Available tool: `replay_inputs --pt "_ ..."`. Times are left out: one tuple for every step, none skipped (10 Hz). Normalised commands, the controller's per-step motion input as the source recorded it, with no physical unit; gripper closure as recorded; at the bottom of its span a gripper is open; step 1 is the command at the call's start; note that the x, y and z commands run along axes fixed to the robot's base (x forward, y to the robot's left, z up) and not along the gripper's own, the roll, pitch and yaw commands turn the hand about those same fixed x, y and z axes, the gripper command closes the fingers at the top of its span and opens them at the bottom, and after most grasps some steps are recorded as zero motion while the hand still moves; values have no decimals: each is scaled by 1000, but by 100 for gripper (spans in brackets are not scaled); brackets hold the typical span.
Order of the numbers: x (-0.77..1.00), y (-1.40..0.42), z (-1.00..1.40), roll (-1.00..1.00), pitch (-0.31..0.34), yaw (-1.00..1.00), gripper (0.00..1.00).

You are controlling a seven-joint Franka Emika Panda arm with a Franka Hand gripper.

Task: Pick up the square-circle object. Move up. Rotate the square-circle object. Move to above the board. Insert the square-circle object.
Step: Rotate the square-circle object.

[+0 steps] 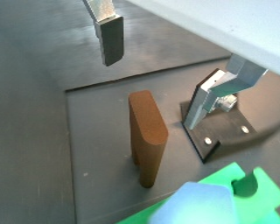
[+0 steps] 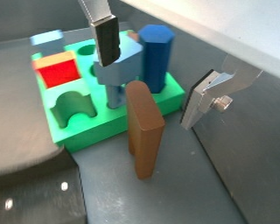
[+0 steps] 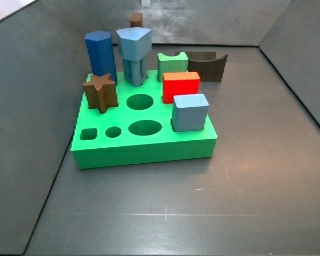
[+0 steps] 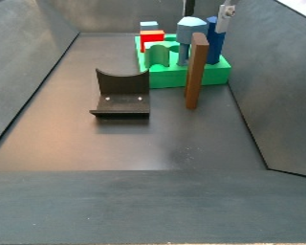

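Note:
The square-circle object (image 4: 194,72) is a mid-brown block. It stands upright on the dark floor just in front of the green board (image 4: 168,65). It shows in both wrist views (image 1: 149,131) (image 2: 145,127), and only its top peeks out behind the pegs in a side view (image 3: 136,18). My gripper (image 1: 154,87) (image 2: 149,92) is open above the block's top. One finger (image 1: 109,35) is on one side and the other finger (image 1: 215,96) is on the opposite side. Neither touches the block. The gripper shows small at the top of a side view (image 4: 226,11). The board also shows in other views (image 2: 78,131) (image 3: 136,145).
The board holds a dark blue hexagonal peg (image 2: 157,57) (image 3: 99,55), a light blue peg (image 2: 119,74) (image 3: 133,55), a brown star piece (image 3: 100,93), a red block (image 3: 183,85) and a light blue cube (image 3: 190,110). The fixture (image 4: 118,96) (image 3: 210,66) stands beside the block. Grey walls enclose the floor.

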Motion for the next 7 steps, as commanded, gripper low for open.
replay_inputs --pt "17 24 -4 13 35 -1000 0" --pt "17 24 -4 16 43 -1000 0" --pt "18 23 -4 19 52 -1000 0" --pt "18 23 -3 21 61 -1000 0" --pt "18 23 -3 22 64 -711 0" --pt "18 22 -2 21 63 -430 0" --pt "19 22 -1 21 62 -283 0"
